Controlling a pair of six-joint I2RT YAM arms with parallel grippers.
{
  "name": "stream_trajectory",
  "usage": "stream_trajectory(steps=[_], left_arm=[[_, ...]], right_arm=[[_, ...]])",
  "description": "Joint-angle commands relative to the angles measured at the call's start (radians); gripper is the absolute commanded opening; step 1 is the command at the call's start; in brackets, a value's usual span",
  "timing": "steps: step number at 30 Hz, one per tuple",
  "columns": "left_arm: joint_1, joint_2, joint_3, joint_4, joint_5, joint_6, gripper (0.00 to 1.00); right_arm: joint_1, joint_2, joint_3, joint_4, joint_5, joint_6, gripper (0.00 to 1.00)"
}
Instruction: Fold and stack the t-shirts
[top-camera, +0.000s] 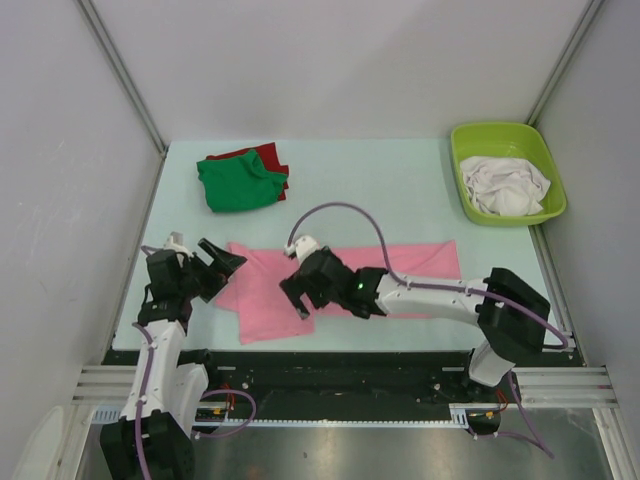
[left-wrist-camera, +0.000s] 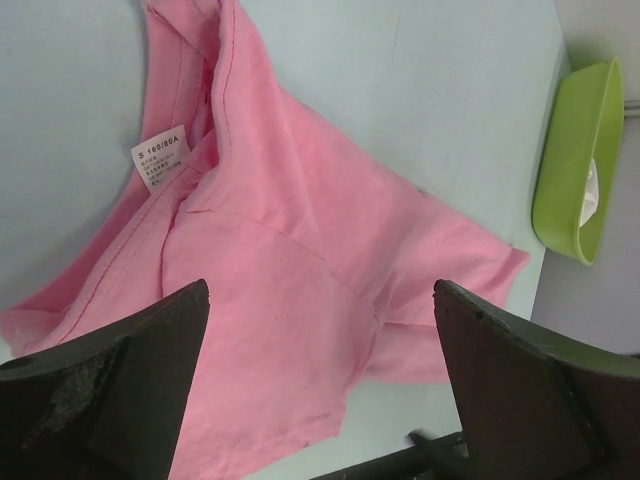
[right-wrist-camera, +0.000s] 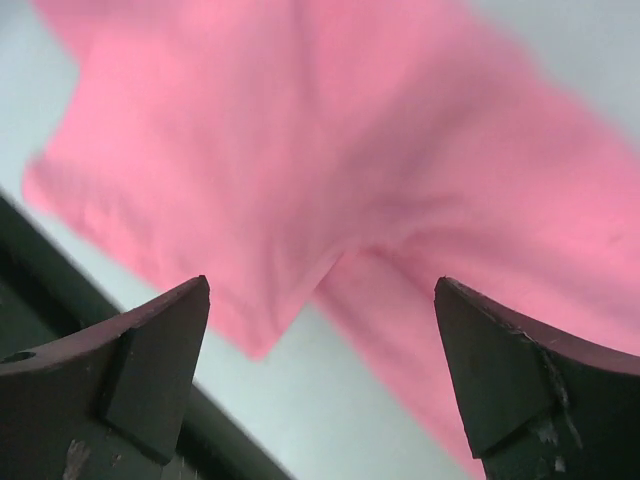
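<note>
The large pink t-shirt (top-camera: 262, 290) lies partly folded on the table near the front, and it also shows in the left wrist view (left-wrist-camera: 270, 300) with its white neck label (left-wrist-camera: 160, 155). My left gripper (top-camera: 222, 262) is open and empty at the shirt's left edge. My right gripper (top-camera: 298, 300) is open and empty just above the shirt's near middle, with the pink cloth (right-wrist-camera: 330, 170) below its jaws. A folded green t-shirt (top-camera: 238, 182) lies on a red t-shirt (top-camera: 270, 157) at the back left. White t-shirts (top-camera: 508, 184) lie crumpled in the tub.
A lime-green plastic tub (top-camera: 470, 140) stands at the back right and also shows in the left wrist view (left-wrist-camera: 575, 160). Grey walls close in the sides and back. A black rail (top-camera: 340, 365) runs along the table's near edge.
</note>
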Motion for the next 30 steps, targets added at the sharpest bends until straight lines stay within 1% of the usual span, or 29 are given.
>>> stream_trajectory(steps=[1,3,4,6,7,10,14,17,22,24,26,30], left_arm=[[0.01,-0.015,-0.019,0.049,0.027,0.003,0.98],[0.01,0.004,-0.03,0.077,0.012,-0.01,0.98],[0.01,0.014,-0.044,0.124,0.009,-0.02,0.98],[0.009,0.063,-0.051,0.178,-0.006,-0.04,0.98],[0.01,0.086,-0.053,0.233,-0.011,-0.043,0.98],[0.01,0.188,-0.024,0.29,-0.06,-0.046,0.96],[0.01,0.316,0.044,0.278,-0.148,-0.041,0.9],[0.01,0.388,0.079,0.296,-0.177,-0.057,0.88],[0.01,0.465,0.119,0.409,-0.191,-0.11,0.87],[0.01,0.506,0.13,0.44,-0.189,-0.118,0.85],[0.01,0.556,0.15,0.466,-0.188,-0.116,0.82],[0.01,0.63,0.147,0.537,-0.148,-0.142,0.74]], right_arm=[[-0.16,0.004,0.094,0.111,-0.041,0.032,1.0],[-0.193,0.07,0.165,0.108,-0.052,0.027,1.0],[-0.22,0.096,0.192,0.102,-0.064,0.027,1.0],[-0.243,0.162,0.267,0.087,-0.078,0.038,1.0],[-0.26,0.18,0.288,0.085,-0.097,0.042,1.0],[-0.283,0.228,0.338,0.086,-0.142,0.059,1.0],[-0.294,0.237,0.346,0.082,-0.158,0.067,1.0],[-0.294,0.245,0.345,0.082,-0.157,0.044,1.0],[-0.345,0.277,0.346,0.085,-0.146,0.059,0.99],[-0.363,0.294,0.346,0.083,-0.152,0.064,0.97],[-0.382,0.309,0.346,0.067,-0.147,0.061,0.97],[-0.4,0.332,0.348,0.044,-0.121,0.047,0.95]])
